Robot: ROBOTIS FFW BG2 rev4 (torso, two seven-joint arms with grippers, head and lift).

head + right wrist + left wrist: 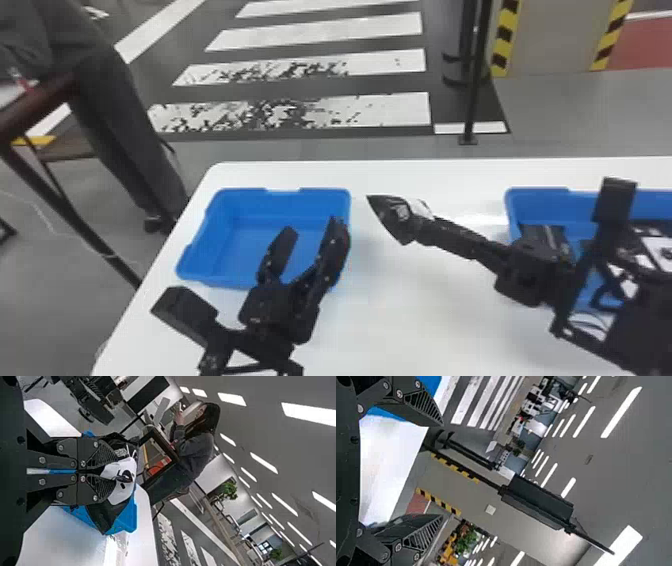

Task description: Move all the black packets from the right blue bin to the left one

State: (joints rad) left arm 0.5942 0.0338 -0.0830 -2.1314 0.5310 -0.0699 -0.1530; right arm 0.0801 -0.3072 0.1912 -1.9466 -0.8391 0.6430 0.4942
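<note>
The right gripper [421,227], extended leftward, clamped a black packet [390,210] between the right blue bin [540,202] and left blue bin [230,207]. The left gripper [312,231], angled forward, held its fingers parted.

Matte black, the flat fingers [425,405] have silvery round screws [399,393] and ribbed, tapering tips; apparently thin cables [595,316] loop beside the black right arm [642,325].

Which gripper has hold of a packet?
The right gripper: its fingers are shut on a black packet with white on it. The left gripper has its fingers apart, with nothing between them.
</note>
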